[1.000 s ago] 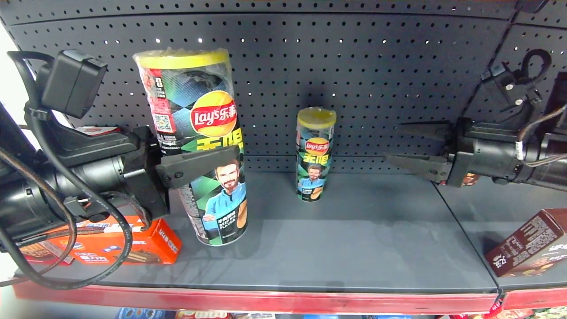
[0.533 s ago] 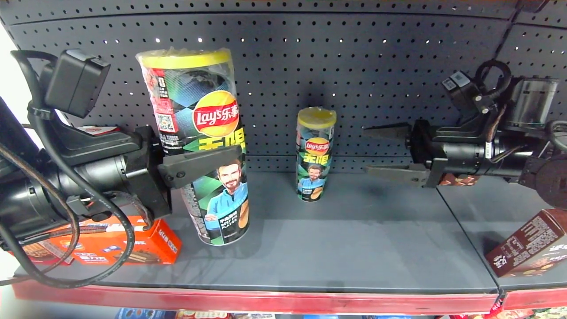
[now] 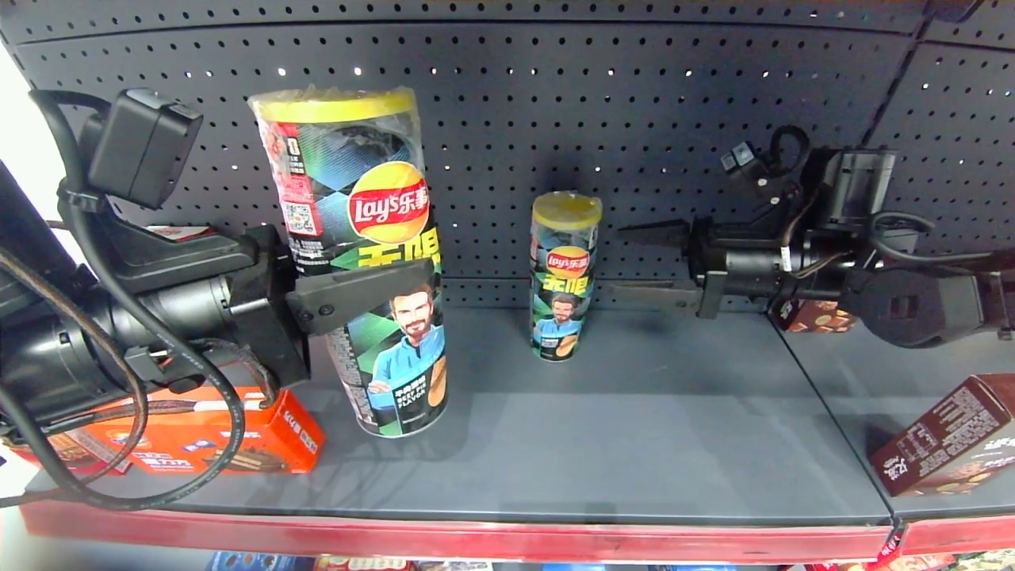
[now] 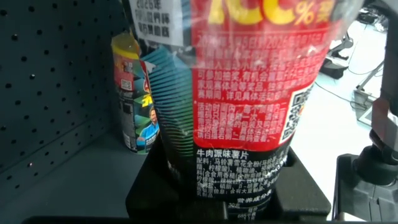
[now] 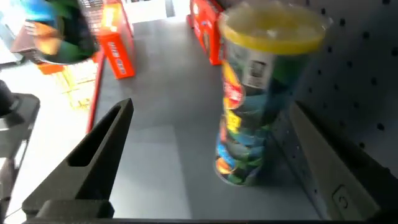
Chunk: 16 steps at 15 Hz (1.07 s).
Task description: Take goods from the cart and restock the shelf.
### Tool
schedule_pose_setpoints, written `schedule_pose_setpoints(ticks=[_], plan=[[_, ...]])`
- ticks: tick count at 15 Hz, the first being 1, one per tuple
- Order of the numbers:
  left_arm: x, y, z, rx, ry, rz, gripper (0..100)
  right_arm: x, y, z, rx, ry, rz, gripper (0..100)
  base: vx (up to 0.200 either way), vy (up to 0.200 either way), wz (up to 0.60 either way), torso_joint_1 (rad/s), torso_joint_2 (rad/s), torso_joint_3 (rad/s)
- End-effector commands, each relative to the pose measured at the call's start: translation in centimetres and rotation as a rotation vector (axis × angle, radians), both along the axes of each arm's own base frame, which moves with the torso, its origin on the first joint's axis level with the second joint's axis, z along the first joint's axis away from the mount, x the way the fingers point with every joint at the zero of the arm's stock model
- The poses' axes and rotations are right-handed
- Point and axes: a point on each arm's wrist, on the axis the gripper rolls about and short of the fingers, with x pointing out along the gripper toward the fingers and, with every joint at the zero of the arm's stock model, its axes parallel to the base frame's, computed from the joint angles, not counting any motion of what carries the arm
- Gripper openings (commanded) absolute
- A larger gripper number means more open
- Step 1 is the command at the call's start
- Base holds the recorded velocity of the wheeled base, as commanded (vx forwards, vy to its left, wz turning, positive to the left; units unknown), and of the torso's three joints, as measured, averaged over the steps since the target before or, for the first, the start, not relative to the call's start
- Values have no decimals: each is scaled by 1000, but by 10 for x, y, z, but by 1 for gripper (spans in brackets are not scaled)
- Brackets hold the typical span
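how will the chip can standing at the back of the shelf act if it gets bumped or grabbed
The standing can is tall on a narrow base, so a high sideways bump probably tips it; once down, the round body would likely roll. Its glossy wrap may slip in the right gripper.
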Motion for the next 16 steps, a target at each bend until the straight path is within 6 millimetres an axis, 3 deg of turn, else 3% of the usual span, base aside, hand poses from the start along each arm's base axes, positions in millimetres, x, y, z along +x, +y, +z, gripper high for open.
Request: schedule_pose_setpoints(ticks=[1,11,16], plan=[[2,-1,-2,3,7,0,0,24,8,-9,-4,3,-34,100,0,0,0,0,0,0],[6,-2,-2,-9,18,-2,0,51,18,-32,-24,51,-54,100,0,0,0,0,0,0],[7,-2,-3,-12,24,0,0,66,41,-47,-27,52,-28,100,0,0,0,0,0,0]])
